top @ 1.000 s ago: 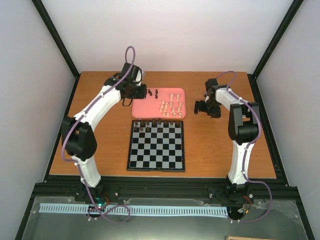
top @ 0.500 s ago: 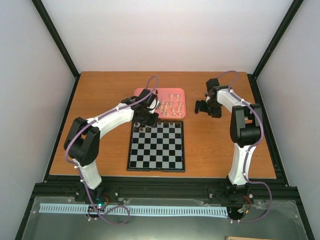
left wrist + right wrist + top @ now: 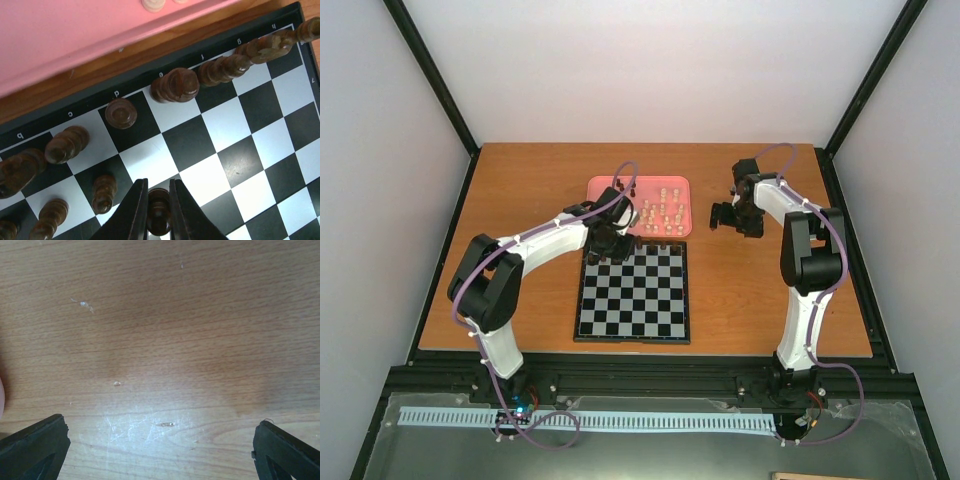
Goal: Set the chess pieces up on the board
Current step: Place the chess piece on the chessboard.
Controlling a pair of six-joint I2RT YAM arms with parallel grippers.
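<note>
Spanning the whole workspace, the wooden table [image 3: 760, 300] carries the board [image 3: 632, 300] at its middle. The pink tray [image 3: 598, 188] sits just beyond the board's far edge, with a strip of bare wood between them. Left arm [image 3: 535, 240] reaches over the board's far left corner; right arm [image 3: 800, 250] is bent out to the right of the tray. Right gripper [image 3: 160, 440] hovers over bare wood, fingers spread wide, nothing between them. Left gripper [image 3: 158, 186] points down at the second row from the far edge, jaws clamped on a dark pawn [image 3: 159, 217]; whether its base touches the square cannot be told. Dark chess pieces [image 3: 175, 85] line the far row, and a few more stand in the second row, left of the held pawn in the wrist view. Pale chess pieces [image 3: 662, 212] stand in the tray.
</note>
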